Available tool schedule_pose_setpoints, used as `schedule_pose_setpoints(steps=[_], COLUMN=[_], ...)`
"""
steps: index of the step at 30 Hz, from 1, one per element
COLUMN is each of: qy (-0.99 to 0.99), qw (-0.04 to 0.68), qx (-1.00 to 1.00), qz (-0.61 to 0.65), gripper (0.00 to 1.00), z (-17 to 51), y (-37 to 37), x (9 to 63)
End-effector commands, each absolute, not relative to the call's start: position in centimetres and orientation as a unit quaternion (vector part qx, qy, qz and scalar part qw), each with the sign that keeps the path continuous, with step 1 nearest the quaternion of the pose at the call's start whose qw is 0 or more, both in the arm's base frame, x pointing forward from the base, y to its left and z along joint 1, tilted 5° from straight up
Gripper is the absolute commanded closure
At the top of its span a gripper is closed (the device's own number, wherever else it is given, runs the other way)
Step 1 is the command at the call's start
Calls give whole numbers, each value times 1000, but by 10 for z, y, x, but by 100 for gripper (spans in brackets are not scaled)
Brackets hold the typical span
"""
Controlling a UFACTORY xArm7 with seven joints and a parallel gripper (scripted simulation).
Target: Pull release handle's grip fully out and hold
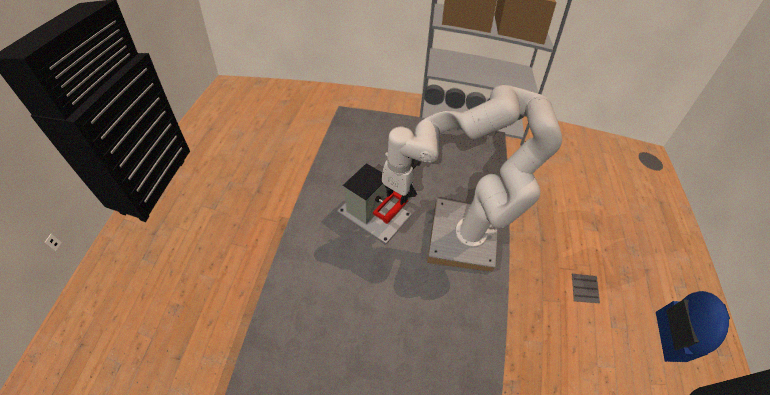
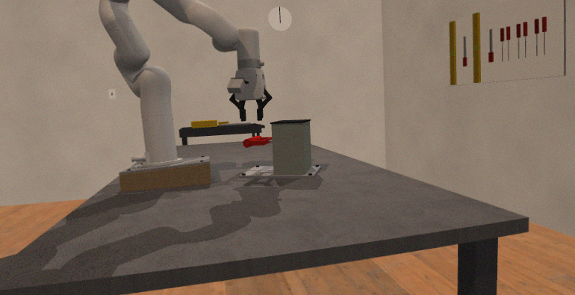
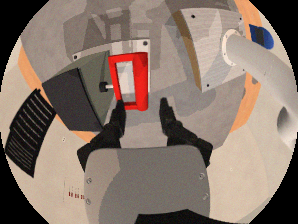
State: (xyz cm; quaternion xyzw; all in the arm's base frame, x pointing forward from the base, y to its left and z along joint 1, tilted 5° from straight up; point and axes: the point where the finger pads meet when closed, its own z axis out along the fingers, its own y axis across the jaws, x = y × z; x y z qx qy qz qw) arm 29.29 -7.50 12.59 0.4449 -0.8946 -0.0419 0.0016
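No text, brand, number or sign can be read in any view. The tools on the wall panel show as small red marks just outside the gripper body's lower left edge in the wrist view, too blurred to make out. The wall clock [image 2: 279, 18] face shows no numerals.

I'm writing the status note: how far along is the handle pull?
Done: the gripper is open and lined up above the red grip. In hand: the approach; the fingers hang above the bar, touching nothing. Left: descend, close on the bar, pull it away from the housing and hold.
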Motion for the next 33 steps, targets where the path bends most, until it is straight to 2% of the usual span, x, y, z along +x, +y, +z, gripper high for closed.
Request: schedule_pose_setpoints(steps=[1, 33], qy=[-895, -895], qw=[0, 0], qx=[445, 445], qz=[-41, -41], gripper=[44, 44], z=[126, 95], y=[-75, -73], x=[294, 293])
